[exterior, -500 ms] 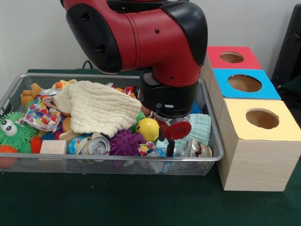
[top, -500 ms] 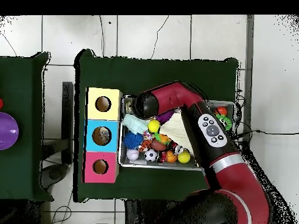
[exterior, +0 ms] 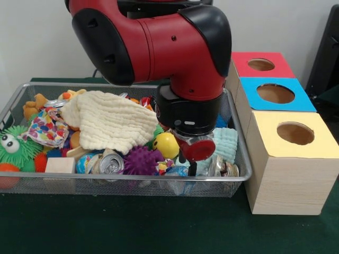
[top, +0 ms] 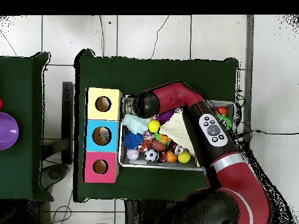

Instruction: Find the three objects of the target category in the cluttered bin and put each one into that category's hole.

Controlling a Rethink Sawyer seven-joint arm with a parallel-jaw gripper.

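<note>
Down among the clutter, the red and black arm [exterior: 159, 47] is reaching into the bin [exterior: 32, 182], which is sitting on the green tabletop [exterior: 132, 227] toward the left edge as the front camera sees it. The gripper [exterior: 190, 159] is hanging low over the right end of the bin, just beside a yellow ball [exterior: 166, 144] and a pale teal cloth [exterior: 226, 143]; its tips are sinking behind the red disc on the wrist and the heaped toys, so whether its fingers are spread or pinched cannot be told. A clear, faintly bluish plastic bottle [exterior: 177, 172] seems to be lying against the front mesh directly below the gripper, though its outline is hard to make out. Other bottles are not showing clearly.

A cream knitted cloth [exterior: 111, 119] is draping over the middle of the pile. In front of it a silver can [exterior: 110, 163] is lying with its top facing the camera, next to a purple spiky ball [exterior: 142, 159]. A green fuzzy toy with big eyes [exterior: 15, 145] is filling the left end, with a wooden block [exterior: 60, 165] near it.

Along the right edge of the tabletop, the wooden box [exterior: 286, 180] is standing just beside the bin. Its blue-panelled hole [exterior: 275, 93] is lying between the red-panelled hole [exterior: 261, 64] farther back and the yellow-panelled hole [exterior: 295, 133] at the front.

From overhead, the arm [top: 204, 119] is covering much of the bin [top: 160, 165].
</note>
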